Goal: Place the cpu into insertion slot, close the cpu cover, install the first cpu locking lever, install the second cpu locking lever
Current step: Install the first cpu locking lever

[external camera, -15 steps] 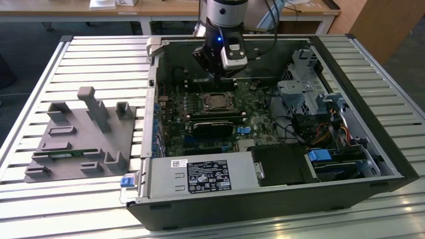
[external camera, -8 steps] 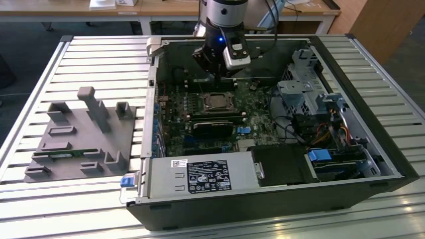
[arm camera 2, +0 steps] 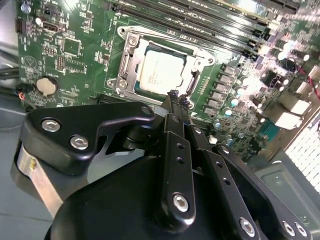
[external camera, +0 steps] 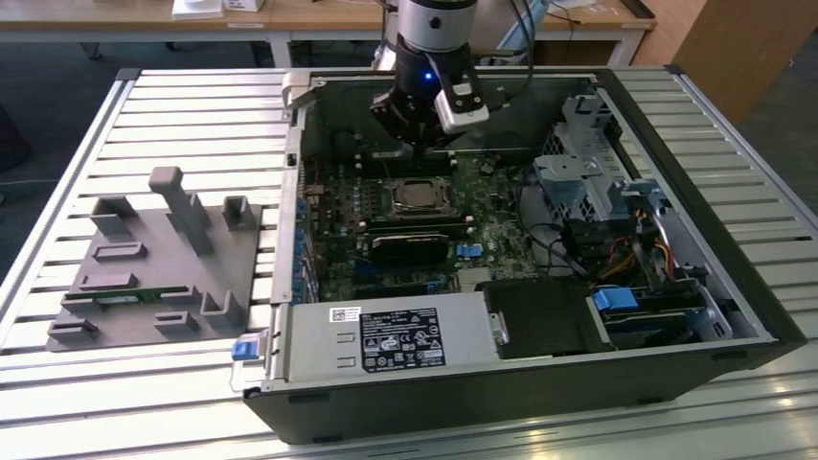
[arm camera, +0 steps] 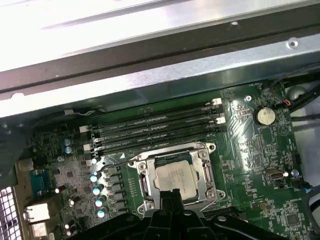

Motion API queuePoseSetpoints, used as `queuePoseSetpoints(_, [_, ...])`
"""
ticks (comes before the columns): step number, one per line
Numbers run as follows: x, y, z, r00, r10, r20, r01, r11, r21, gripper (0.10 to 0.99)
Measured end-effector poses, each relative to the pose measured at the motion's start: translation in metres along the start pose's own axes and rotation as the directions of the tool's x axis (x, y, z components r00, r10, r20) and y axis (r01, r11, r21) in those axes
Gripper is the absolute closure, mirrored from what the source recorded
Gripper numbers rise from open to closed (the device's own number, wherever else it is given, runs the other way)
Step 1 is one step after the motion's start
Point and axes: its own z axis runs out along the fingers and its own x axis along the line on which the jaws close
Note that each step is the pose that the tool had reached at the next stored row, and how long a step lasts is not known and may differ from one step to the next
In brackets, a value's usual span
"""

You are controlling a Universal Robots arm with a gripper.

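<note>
Fingers (arm camera 2: 172, 145) pinched together, seemingly empty, tips just beside the cpu cover (arm camera 2: 131, 47). Found the cpu (arm camera 2: 161, 70) seated in the insertion slot (arm camera 2: 191, 80), upper centre of the exterior view, cover lying flat over it. Judged chip light, stiff, fragile underneath: take by its edges.

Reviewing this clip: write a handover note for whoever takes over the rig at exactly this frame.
Gripper: fingers together, tips at the socket's edge, nothing visibly held.
Things: the cpu sits in the insertion slot, and the cpu cover lies flat around it.
Done: cpu placed, cover closed.
Left: the two locking levers; whether either is latched cannot be told here.
</note>
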Motion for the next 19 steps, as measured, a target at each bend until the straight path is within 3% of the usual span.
queuePoseSetpoints(9, [0.0000, 0.0000, 0.0000, 0.9960, -0.090, 0.0000, 0.090, 0.9960, 0.002, 0.980])
queuePoseSetpoints(19, [0.0001, 0.0000, 0.0000, 0.9832, -0.182, 0.0022, 0.182, 0.9832, 0.004, 0.980])
